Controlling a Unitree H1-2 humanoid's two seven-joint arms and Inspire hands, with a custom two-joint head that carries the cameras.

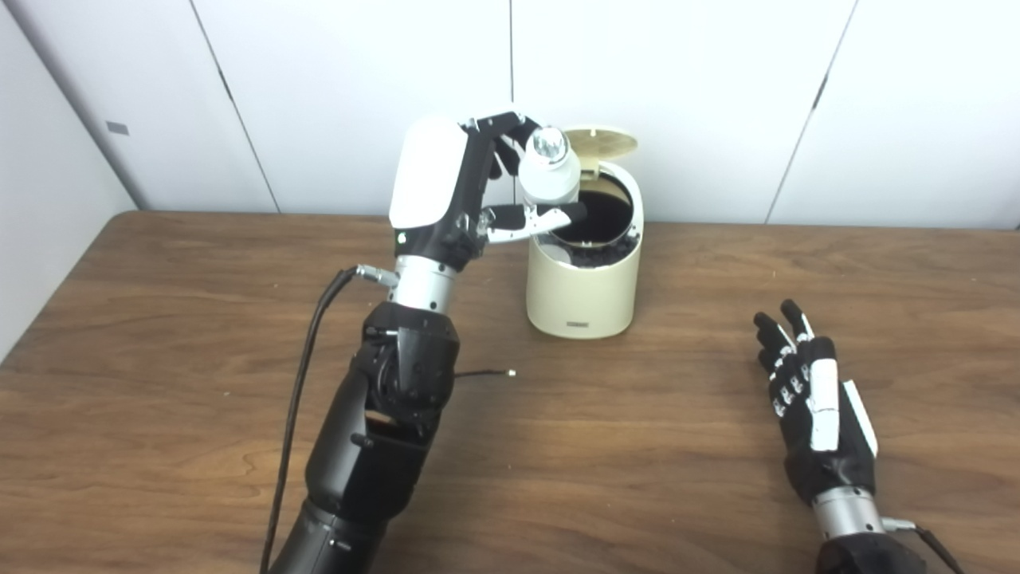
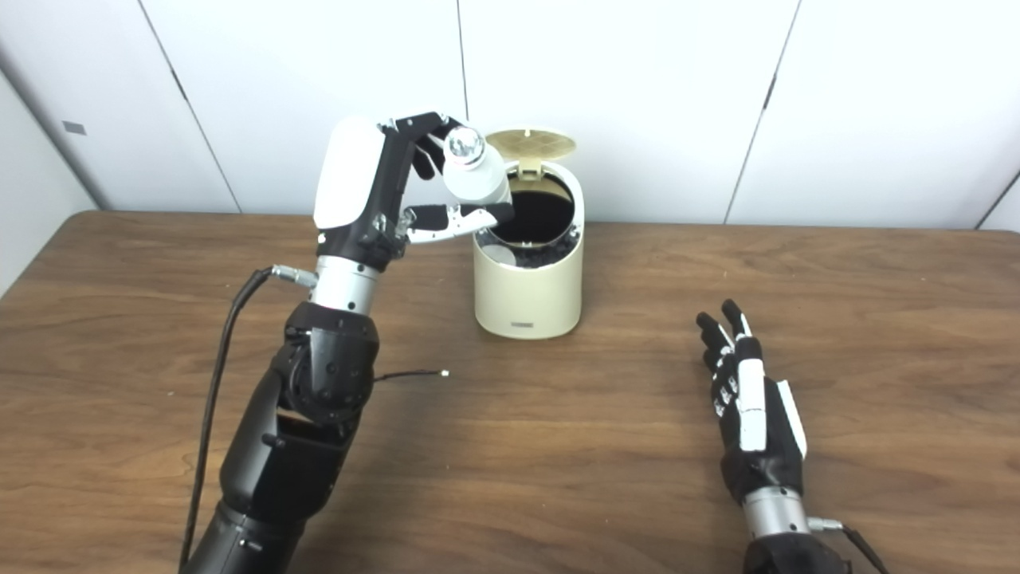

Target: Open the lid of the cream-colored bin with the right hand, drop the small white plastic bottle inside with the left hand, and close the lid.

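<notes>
Robot's left hand [image 1: 470, 187] holds a small white plastic bottle [image 1: 548, 169] above an open cream-colored bin [image 1: 584, 271].

The bin's lid [image 1: 600, 142] stands upright at the back. The right hand [image 1: 809, 395] hovers well apart above the wooden table [image 1: 159, 335], empty, fingers extended.

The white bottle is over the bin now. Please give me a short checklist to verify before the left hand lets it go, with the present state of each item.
1. Lid standing open behind the opening: ok.
2. Bottle held in the left hand: ok.
3. Bottle centred over the bin opening: not ok; it hangs at the left rim.
4. Right hand clear of the bin, open above the table: ok.
5. Room inside the bin: cannot tell; dark contents show near the rim.
</notes>
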